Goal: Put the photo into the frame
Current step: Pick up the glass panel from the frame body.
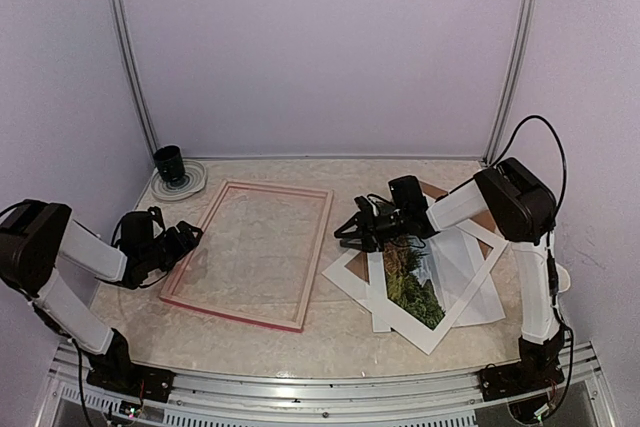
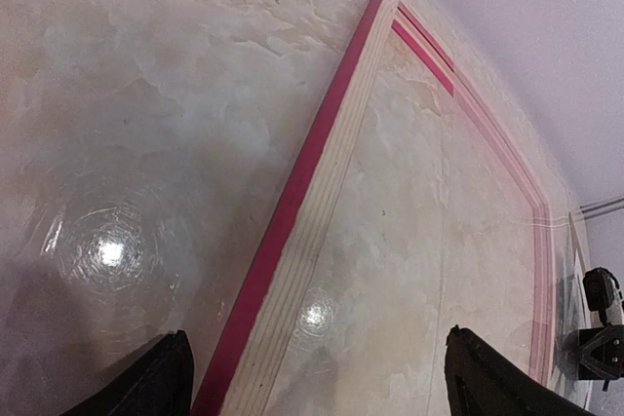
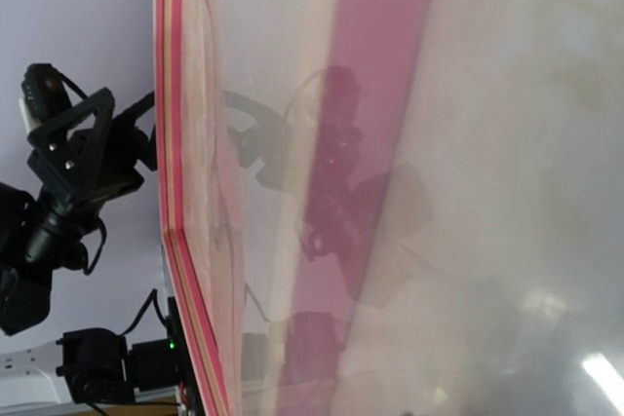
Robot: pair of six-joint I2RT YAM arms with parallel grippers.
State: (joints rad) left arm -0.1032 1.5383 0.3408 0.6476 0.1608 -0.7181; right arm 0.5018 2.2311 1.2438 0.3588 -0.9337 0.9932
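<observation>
Up top first. Spotting the frame (image 1: pixel 230 314) flat left of picture centre. Finding the photo (image 1: pixel 408 282) right of centre, tucked under the white mat (image 1: pixel 350 275), well apart from the frame's opening, so not yet in. Catching the left gripper (image 1: pixel 185 239) at the frame's left rail and the right gripper (image 1: pixel 345 231) in the gap between frame and mat.

Over to the left wrist. Seeing fingertips (image 2: pixel 166 382) spread wide at the bottom corners, straddling the rail, pale wood up and pink down the side, gripping nothing.

Now the right wrist. No sight of its own fingers here, only the frame's red edge down the left and a glossy surface (image 3: pixel 468 143) beside it. Can't tell how wide the spread, or whether anything is held.

Judging the print thin, light and floppy, quick to crease. Best to slide it free and pinch it by the white margin. Reckoning the frame stiff, good for steadying by a rail.
</observation>
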